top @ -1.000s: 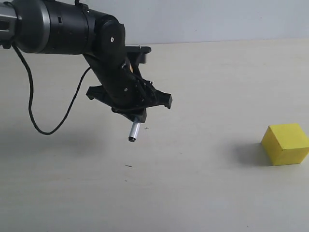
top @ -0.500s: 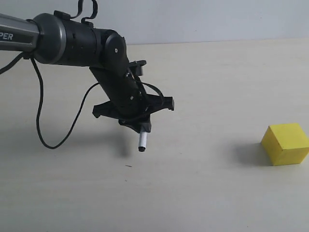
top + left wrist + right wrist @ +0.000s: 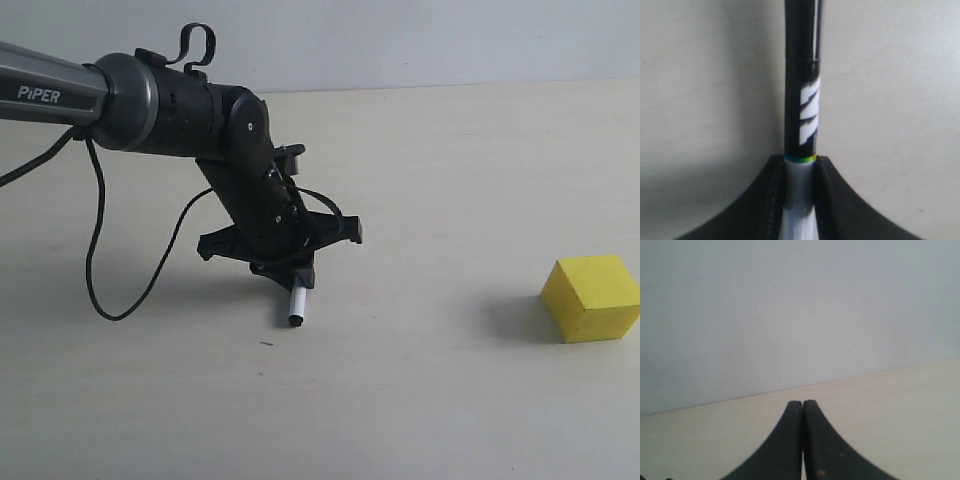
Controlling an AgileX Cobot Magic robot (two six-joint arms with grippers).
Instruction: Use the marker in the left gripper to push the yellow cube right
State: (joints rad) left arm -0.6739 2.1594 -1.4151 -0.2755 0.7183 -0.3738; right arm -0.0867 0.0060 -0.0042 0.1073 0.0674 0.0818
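The left gripper is seen low over the pale table, left of centre in the exterior view. The marker is clamped between its fingers and held about flat along the table. A short white length of barrel, ending in a dark tip, is shown below the jaws. Whether that tip is held just above the table or pressed on it cannot be told. In the left wrist view the pen is gripped near the join of its black and white halves, with no gap visible on either side.

The yellow cube is set well apart from the tool, far to the right near the edge of the exterior view. It is rested flat on the table, with its shadow cast leftward. No contact between marker and cube is shown, and a wide stretch of table is left between them.

The task is judged to be at its end: the tool is held and lowered to the table, away from the cube, to be set down. What is left is judged to be the opening of the gripper to release the marker on the table, then the withdrawal.

The right gripper is pictured only in its own wrist view, its jaws pressed together on nothing and faced toward a blank wall.
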